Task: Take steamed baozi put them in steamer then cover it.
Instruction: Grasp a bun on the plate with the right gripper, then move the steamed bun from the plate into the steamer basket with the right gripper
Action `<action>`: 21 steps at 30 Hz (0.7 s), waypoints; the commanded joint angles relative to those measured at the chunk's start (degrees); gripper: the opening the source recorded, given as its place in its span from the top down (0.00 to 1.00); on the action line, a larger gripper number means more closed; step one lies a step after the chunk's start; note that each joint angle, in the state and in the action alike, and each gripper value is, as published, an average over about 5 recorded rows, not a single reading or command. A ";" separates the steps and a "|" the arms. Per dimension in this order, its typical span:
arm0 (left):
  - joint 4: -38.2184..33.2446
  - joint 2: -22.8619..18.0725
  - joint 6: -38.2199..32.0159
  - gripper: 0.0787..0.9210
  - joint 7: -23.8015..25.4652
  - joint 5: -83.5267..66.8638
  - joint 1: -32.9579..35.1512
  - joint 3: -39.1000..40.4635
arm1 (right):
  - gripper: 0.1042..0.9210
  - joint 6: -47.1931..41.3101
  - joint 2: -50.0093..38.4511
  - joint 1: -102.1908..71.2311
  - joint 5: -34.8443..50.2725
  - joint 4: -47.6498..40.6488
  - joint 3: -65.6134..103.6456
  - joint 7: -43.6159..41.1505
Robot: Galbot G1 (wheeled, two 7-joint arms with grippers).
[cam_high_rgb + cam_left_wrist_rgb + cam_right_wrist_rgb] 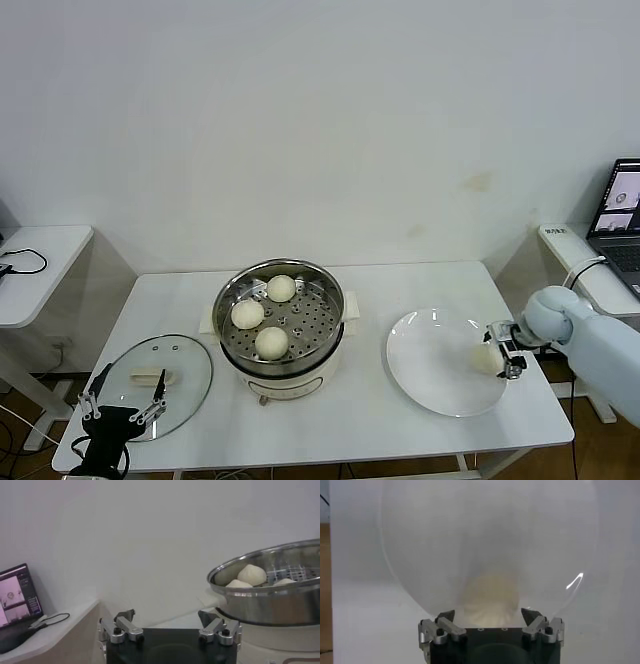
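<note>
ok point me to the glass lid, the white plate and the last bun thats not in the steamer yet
glass lid (190, 372): head view, on the clear glass right of its handle
white plate (430, 360): head view, on its bare centre
last bun (487, 357): head view, on its visible left side by the right gripper

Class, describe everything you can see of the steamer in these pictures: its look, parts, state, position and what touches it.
The steamer is a round, shiny metal pot on a cream-white base with side handles, standing upright near the middle of the white table. It is uncovered: the glass cover lies flat on the table to its left. Inside, a perforated tray holds three baozi. A white plate lies to its right, apart from it. No gripper touches it.
</note>
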 commanded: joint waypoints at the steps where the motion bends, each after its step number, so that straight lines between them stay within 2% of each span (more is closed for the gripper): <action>1: -0.13 -0.07 0.03 0.12 0.00 -0.01 0.13 -0.07 | 0.21 0.20 1.48 -0.74 -1.01 -1.49 0.68 -0.13; 13: -0.49 -0.22 -0.01 0.12 -0.07 -0.25 0.36 -0.36 | 0.35 0.74 1.19 2.04 -0.45 -1.42 -1.00 -1.90; 21: -0.45 -0.23 -0.14 0.12 -0.08 -0.63 0.36 -0.54 | 0.38 0.32 0.27 8.12 2.86 -0.03 -4.21 -2.77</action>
